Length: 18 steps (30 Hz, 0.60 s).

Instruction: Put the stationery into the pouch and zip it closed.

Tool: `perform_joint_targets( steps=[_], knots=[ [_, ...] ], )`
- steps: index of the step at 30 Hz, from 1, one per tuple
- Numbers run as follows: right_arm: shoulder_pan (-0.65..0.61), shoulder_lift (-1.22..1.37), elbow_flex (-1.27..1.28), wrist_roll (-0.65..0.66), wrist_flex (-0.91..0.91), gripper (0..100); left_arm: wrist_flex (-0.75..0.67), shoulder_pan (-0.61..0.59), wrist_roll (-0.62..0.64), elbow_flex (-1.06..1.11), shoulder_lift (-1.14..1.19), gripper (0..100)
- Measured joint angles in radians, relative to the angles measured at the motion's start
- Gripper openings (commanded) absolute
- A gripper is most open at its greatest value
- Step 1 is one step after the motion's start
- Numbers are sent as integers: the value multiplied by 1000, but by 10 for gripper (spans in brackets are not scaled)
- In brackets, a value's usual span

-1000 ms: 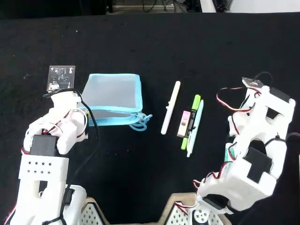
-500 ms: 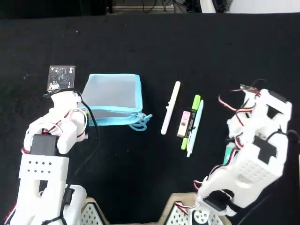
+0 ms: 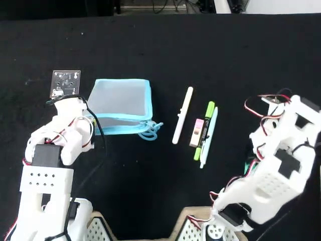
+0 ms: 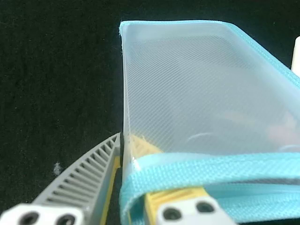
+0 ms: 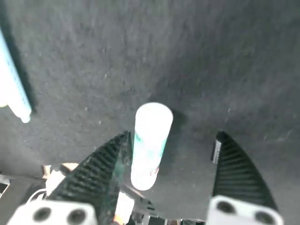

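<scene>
The translucent pouch (image 3: 120,105) with teal trim lies left of centre, its zip pull (image 3: 150,130) at the front right. My left gripper (image 3: 86,124) is shut on the pouch's front left edge (image 4: 140,168), with the yellow finger (image 4: 159,201) inside and the grey finger (image 4: 84,187) outside. A white pen (image 3: 182,122), a pink eraser (image 3: 197,132), a green highlighter (image 3: 204,128) and a pale blue pen (image 3: 209,138) lie side by side in the middle. My right gripper (image 5: 172,139) is open over a white tube (image 5: 150,145) that lies against one finger.
A small circuit board (image 3: 65,83) lies behind and to the left of the pouch. The black mat (image 3: 165,50) runs to the far edge. The right arm's body (image 3: 281,160) stands over the right side. The pale blue pen's end (image 5: 11,89) lies near the tube.
The right arm has swung to the right and a little toward the table's front. The left arm and the pouch have not moved.
</scene>
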Motion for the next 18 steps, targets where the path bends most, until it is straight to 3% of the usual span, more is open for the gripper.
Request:
perform_joint_targets(
  steps=[8, 12, 18],
  knots=[
    [-35, -155, 276, -28, -160, 261, 0, 0, 0, 0, 0, 33],
    [-109, -175, 282, -107, -201, 186, 0, 0, 0, 0, 0, 33],
    [-153, -175, 235, -176, -203, 216, 0, 0, 0, 0, 0, 33]
  ],
)
